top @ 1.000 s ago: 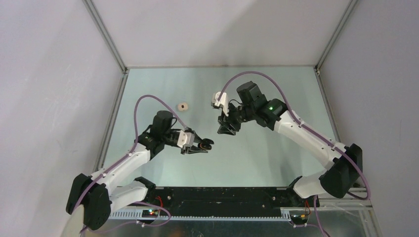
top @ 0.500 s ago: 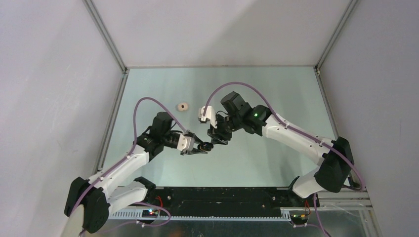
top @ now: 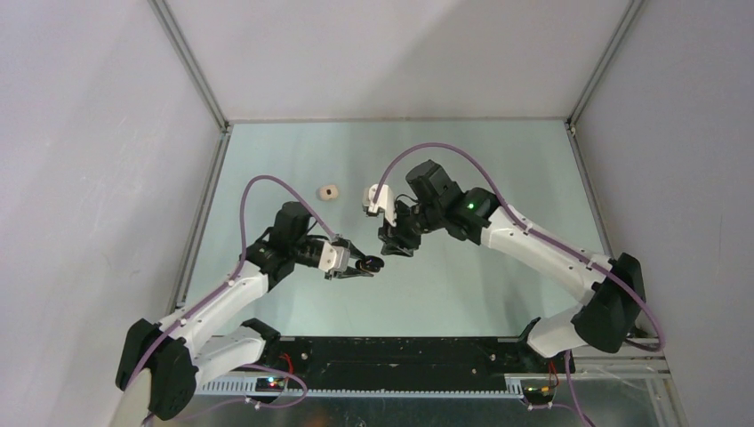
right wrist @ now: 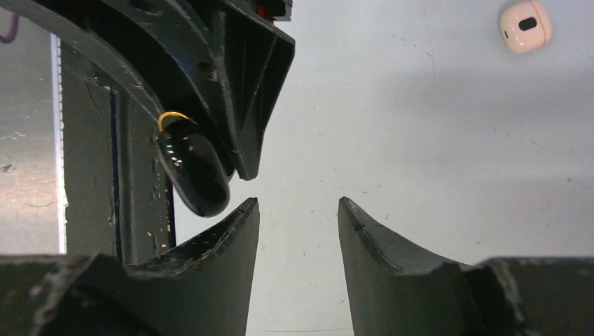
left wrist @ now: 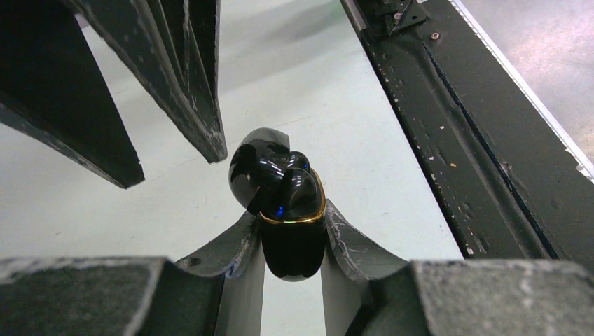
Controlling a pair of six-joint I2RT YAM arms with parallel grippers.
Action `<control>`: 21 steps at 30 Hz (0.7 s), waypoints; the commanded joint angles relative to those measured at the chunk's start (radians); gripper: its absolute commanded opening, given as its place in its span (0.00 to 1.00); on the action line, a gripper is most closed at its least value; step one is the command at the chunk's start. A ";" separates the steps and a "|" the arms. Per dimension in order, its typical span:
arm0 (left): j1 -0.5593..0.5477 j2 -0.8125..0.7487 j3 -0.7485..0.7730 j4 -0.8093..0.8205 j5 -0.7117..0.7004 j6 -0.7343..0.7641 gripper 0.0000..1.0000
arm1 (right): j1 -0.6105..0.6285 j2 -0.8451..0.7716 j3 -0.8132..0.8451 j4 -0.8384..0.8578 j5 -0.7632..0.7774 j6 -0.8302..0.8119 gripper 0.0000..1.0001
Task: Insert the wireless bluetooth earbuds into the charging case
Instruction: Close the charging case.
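Black, gold-rimmed case [left wrist: 291, 255] sits pinched in the left gripper [left wrist: 291, 213], while the right gripper [right wrist: 298, 203], jaws half apart and empty, hovers just beside it.

My left arm [top: 227, 289] and right arm [top: 542, 245]: white shells, black joints. Purple cables [top: 267, 181] loop over both. My right gripper [right wrist: 298, 203] fingers [right wrist: 392, 259]: black, edges scuffed grey.

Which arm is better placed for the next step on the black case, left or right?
Probably right: the right tool stands open and empty beside the black case, while the left tool grips it.
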 commanded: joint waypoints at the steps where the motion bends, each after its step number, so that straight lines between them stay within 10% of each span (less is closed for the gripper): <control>1: -0.008 -0.005 0.009 0.031 0.006 0.009 0.01 | -0.006 -0.065 -0.010 0.015 -0.072 -0.006 0.50; 21: -0.027 0.034 0.021 0.022 -0.020 0.018 0.01 | 0.042 -0.075 -0.036 0.004 -0.138 -0.050 0.51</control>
